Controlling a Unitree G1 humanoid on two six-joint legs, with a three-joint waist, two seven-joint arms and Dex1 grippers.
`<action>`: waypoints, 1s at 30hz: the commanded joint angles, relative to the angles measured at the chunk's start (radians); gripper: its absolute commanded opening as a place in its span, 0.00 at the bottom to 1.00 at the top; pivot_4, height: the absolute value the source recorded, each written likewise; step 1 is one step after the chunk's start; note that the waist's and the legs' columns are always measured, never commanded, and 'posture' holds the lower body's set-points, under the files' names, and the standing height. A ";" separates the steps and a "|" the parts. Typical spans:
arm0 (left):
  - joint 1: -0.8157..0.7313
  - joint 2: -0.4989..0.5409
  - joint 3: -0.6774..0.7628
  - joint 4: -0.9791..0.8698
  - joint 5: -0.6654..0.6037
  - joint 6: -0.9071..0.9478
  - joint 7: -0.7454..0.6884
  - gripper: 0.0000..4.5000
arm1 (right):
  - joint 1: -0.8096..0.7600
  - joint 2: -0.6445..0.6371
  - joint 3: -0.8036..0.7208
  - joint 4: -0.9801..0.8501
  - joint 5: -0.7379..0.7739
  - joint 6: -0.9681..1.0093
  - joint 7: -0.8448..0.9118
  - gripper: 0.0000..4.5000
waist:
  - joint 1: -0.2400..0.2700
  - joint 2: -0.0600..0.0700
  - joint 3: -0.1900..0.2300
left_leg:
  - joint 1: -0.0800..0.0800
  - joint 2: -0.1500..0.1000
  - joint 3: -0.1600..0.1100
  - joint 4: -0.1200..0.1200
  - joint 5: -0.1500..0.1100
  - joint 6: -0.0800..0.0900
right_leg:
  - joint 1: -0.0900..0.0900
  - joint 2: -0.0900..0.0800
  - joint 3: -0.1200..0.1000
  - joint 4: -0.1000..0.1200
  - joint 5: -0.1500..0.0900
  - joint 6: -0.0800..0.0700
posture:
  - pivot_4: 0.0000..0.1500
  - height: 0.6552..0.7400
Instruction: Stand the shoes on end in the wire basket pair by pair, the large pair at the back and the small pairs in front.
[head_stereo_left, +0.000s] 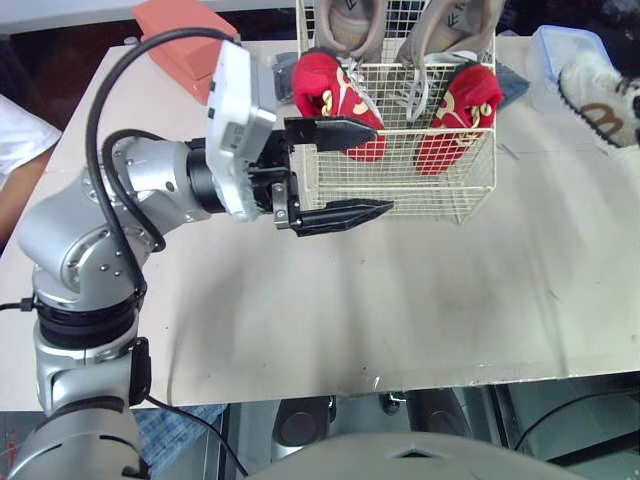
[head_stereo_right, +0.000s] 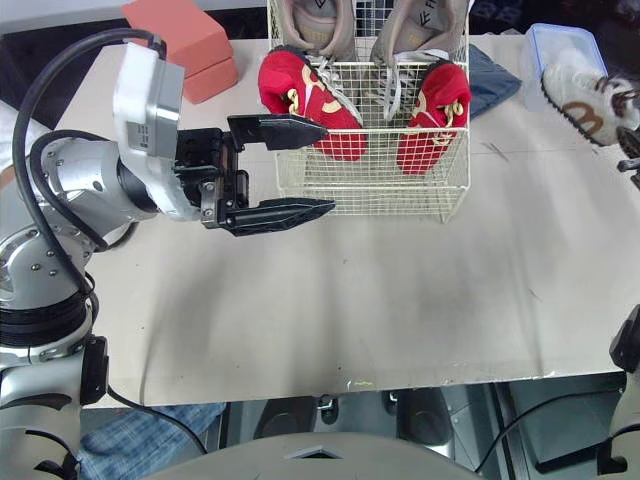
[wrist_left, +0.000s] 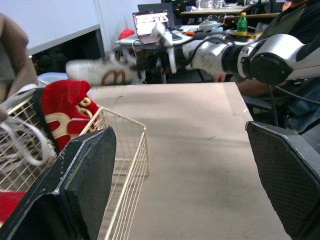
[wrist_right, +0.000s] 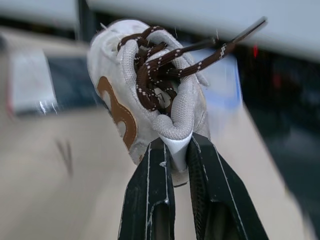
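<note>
A cream wire basket (head_stereo_left: 400, 185) stands at the back of the table. Two large beige shoes (head_stereo_left: 350, 25) stand on end at its back. In front of them stand two small red shoes (head_stereo_left: 330, 95) (head_stereo_left: 460, 110) with gold trim. My left gripper (head_stereo_left: 382, 168) is open beside the basket's front left corner, one finger level with the left red shoe, nothing between its fingers. At the far right, above the table, my right gripper (wrist_right: 182, 150) is shut on a white shoe (head_stereo_right: 585, 100) with brown laces and a brown mark, holding it by its heel.
Two salmon blocks (head_stereo_left: 185, 45) lie at the back left. A clear box with a blue lid (head_stereo_left: 560, 50) sits at the back right, and a blue cloth (head_stereo_left: 512, 85) lies beside the basket. A person's white sleeve (head_stereo_left: 15, 140) shows at the left edge.
</note>
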 joint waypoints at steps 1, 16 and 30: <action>-0.013 0.018 0.023 0.018 0.025 -0.035 -0.036 1.00 | 0.060 0.021 -0.085 -0.265 0.138 -0.032 0.057 0.02 | 0.000 0.000 0.000 | 0.000 0.000 0.000 0.000 0.000 0.000 | 0.000 0.000 0.000 0.000 0.000 0.000 | 1.00 0.36; -0.046 0.082 0.062 0.123 0.074 -0.076 -0.171 1.00 | 0.292 0.074 0.087 -1.084 0.190 -0.126 0.210 0.02 | 0.003 0.002 0.000 | 0.001 0.000 -0.001 0.000 0.000 -0.001 | 0.000 0.001 0.000 0.000 -0.001 0.001 | 1.00 0.36; -0.036 0.108 0.018 0.101 0.115 -0.065 -0.200 1.00 | 0.017 0.037 0.420 -0.975 0.101 -0.558 0.592 0.02 | 0.016 0.002 0.001 | 0.000 0.001 -0.002 0.000 0.000 0.000 | 0.000 0.001 -0.002 0.000 0.000 0.000 | 1.00 0.36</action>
